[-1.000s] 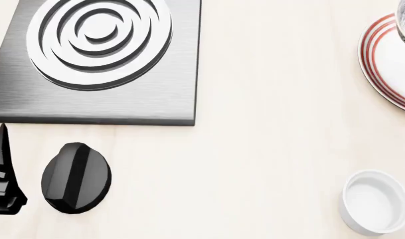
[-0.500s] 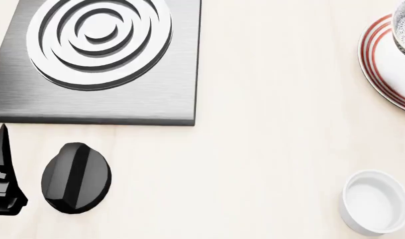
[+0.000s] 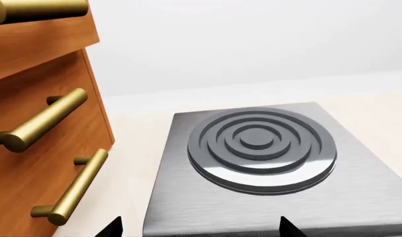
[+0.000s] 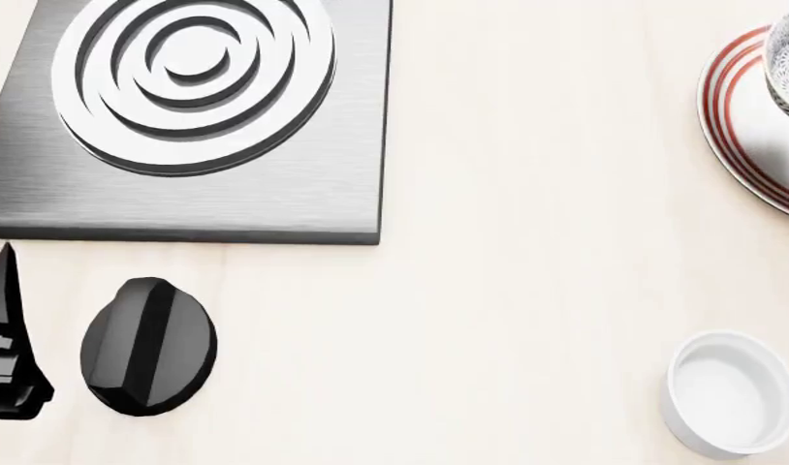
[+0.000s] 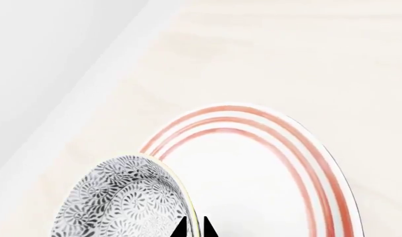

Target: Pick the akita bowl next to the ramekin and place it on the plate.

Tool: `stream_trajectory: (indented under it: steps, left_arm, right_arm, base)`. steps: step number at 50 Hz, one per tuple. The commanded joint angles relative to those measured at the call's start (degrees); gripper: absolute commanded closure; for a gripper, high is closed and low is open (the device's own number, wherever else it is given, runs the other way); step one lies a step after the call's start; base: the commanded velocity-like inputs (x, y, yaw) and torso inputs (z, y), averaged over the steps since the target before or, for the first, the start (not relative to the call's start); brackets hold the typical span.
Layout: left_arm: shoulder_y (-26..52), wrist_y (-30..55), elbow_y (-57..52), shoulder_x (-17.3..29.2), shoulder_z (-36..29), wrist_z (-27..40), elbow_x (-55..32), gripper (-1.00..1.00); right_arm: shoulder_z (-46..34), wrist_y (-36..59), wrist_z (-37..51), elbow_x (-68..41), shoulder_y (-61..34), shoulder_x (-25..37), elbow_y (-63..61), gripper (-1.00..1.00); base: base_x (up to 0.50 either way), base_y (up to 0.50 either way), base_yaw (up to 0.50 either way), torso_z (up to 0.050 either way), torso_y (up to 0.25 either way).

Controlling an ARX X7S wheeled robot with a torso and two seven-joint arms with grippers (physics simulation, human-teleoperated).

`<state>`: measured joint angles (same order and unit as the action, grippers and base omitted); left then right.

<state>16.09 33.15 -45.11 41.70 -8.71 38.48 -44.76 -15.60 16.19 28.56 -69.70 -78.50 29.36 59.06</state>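
**Patterned bowl held over the red-ringed plate**

Nearest the robot in the head view, the small plain glossy white ramekin [image 4: 731, 392] stands on the pale wooden table [image 4: 537, 242], toward the right. Across from it on the left lies a black oval knob [image 4: 149, 346], with part of the black left pincer [image 4: 10, 349] just beside it at the view's edge. The left wrist view shows only two dark tips well apart, nothing between them.

Farther back on the left sits a brushed steel hob plate with raised concentric rings [image 4: 194, 116]. A wooden drawer front with brass bar handles [image 3: 43, 148] stands next to it.

At the far right, the grey-and-white floral akita bowl [image 5: 125, 200] hangs over the far part of the round white plate with red rings [image 5: 267, 173]. The right pincer [image 5: 193, 228] is clamped on the bowl's rim, its dark tips close together either side of the wall. Whether the bowl touches the plate I cannot tell.
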Motion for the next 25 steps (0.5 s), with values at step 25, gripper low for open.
stream_trajectory:
  steps: [25]
  left_arm:
    - [-0.06,-0.18,0.25,-1.12,0.81,-1.21,0.91,-1.00]
  right_arm:
    - [1.88,-1.91,-4.16,2.22,1.02,-0.96,1.99,1.00]
  base:
    - [0.00,0.00,0.00,0.000,0.000]
